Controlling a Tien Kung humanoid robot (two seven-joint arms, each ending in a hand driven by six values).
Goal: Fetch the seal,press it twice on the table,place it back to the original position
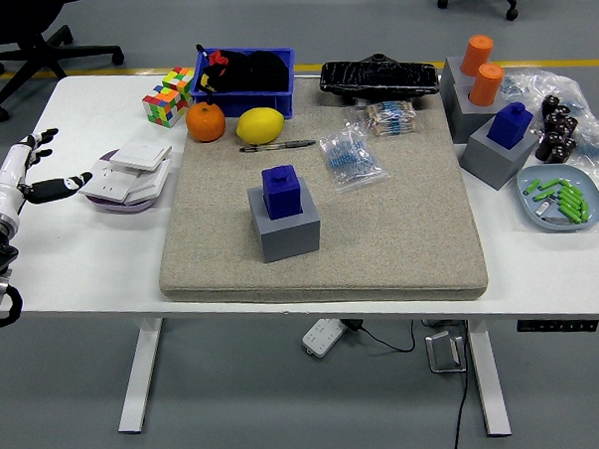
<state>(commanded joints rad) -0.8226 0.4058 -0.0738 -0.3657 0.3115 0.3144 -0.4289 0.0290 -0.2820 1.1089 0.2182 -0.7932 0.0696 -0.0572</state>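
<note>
The blue seal (281,189) stands upright in its grey block (285,228) near the middle of the beige mat (399,230) — no hand touches it. The left hand (31,172) is at the far-left edge of the table (73,264), well apart from the seal, fingers spread and relaxed, grasping nothing. Just right of that hand lies a stack of white switch plates (128,170). On the mat's far-left corner sit an orange (206,121) and a lemon (260,125) — side by side.
</note>
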